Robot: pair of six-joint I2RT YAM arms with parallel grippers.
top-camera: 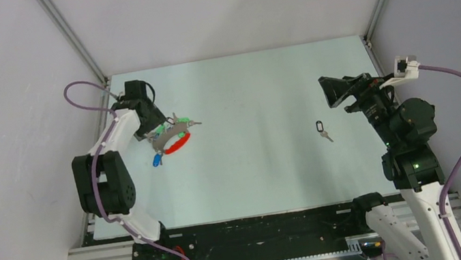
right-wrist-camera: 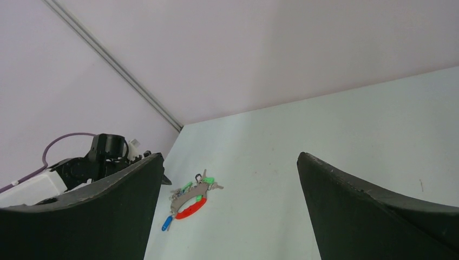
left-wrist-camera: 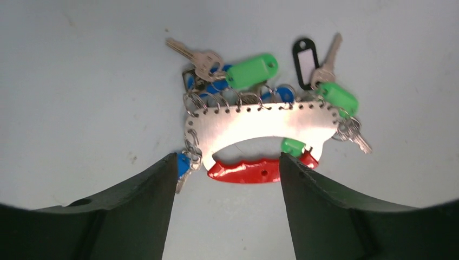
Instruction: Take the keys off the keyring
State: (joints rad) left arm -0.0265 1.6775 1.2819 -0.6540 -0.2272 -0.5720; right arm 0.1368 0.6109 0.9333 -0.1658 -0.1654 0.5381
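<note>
The left pincer hung low over the left side of the table, its two fingers apart and gripping nothing; just beyond their tips the keyring lay flat on the table, its red loop nearest the fingers and roughly spanning the gap between them, the grey strap arching behind it; the keys, with green and blue tags, fanned out from small rings along the strap's far edge, all seemingly attached. The step in hand looked like a renewed grasp of the bunch; the next move probably called for shutting squarely on the red loop to pin it, without trapping a tag. Farther across the table lay a lone key with a black tag; beyond it the right pincer hovered wide open and empty, well apart from the bunch, likely needed to come over and work a key free.
</note>
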